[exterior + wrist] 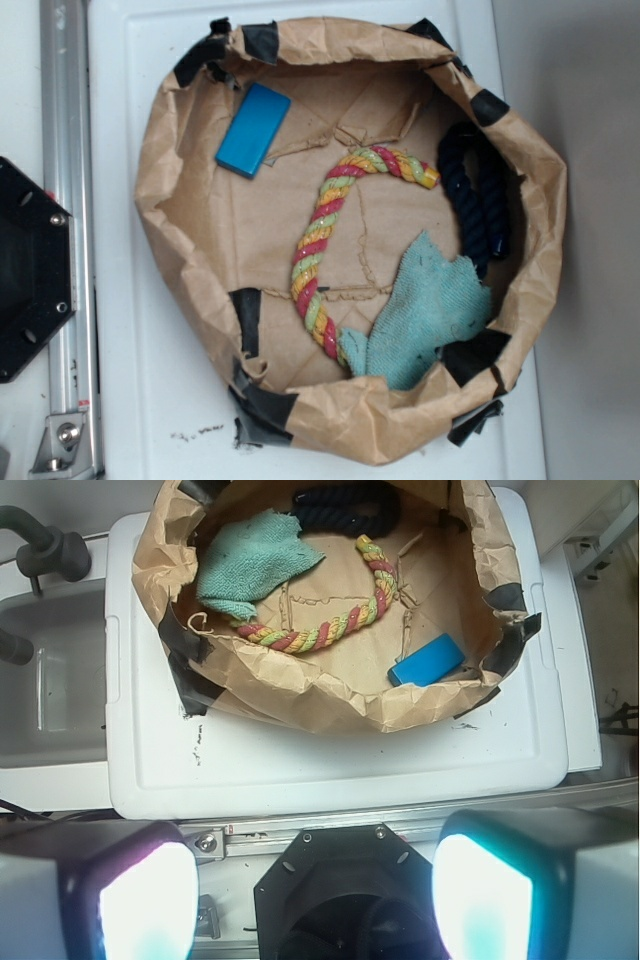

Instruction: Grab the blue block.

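In the wrist view we see our gripper [315, 895] at the bottom edge, its two glowing fingers [145, 900] spread wide apart with nothing between them. It hangs over the black hexagonal base plate [345, 890] and the metal rail [420, 820], well apart from the brown paper bag [330, 695] that sits on the white lid [340, 765].

The bag, its rim rolled down and patched with black tape [262, 405], is our landmark. The blue block [253, 129] lies flat on the bag's floor, close against the wall on the side facing the base plate; that crumpled wall rises between our gripper and the block. Near the middle of the bag curves a red, yellow and green rope [325, 235], apart from the block. A teal cloth [425, 310] overlaps one end of that rope, and a dark navy rope [478, 195] lies along the far wall.

We can read no brand, label or writing anywhere.
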Robot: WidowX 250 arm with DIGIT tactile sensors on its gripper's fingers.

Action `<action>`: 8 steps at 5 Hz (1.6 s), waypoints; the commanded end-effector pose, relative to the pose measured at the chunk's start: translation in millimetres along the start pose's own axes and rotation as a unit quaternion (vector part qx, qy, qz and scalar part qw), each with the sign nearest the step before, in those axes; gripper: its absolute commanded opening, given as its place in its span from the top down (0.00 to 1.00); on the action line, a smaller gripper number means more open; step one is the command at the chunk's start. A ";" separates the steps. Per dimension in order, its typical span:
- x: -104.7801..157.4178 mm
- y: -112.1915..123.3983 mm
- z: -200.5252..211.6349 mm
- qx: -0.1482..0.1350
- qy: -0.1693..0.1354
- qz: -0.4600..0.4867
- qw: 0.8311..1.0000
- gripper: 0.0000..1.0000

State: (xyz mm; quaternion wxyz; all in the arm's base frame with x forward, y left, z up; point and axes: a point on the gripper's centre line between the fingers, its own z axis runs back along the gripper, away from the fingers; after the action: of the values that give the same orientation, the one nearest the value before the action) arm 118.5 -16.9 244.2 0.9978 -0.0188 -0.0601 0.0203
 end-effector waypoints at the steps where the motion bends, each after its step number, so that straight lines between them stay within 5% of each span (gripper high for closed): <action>1: 0.0 0.0 0.0 0.000 0.000 0.000 1.000 0.00; 3: 82.1 43.3 -66.3 0.033 -0.007 0.185 0.982 0.00; 4: 97.8 53.8 -98.6 0.037 -0.027 0.239 0.970 0.00; 5: 108.1 58.6 -143.7 0.034 -0.018 0.286 0.958 0.00; 6: 104.0 58.5 -172.0 0.061 -0.009 0.298 0.953 0.00; 8: 77.5 99.9 -181.2 0.101 -0.005 0.327 0.939 0.00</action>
State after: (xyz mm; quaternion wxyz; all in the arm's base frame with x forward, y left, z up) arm 216.3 66.0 58.1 0.9379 0.0639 -0.0317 0.3395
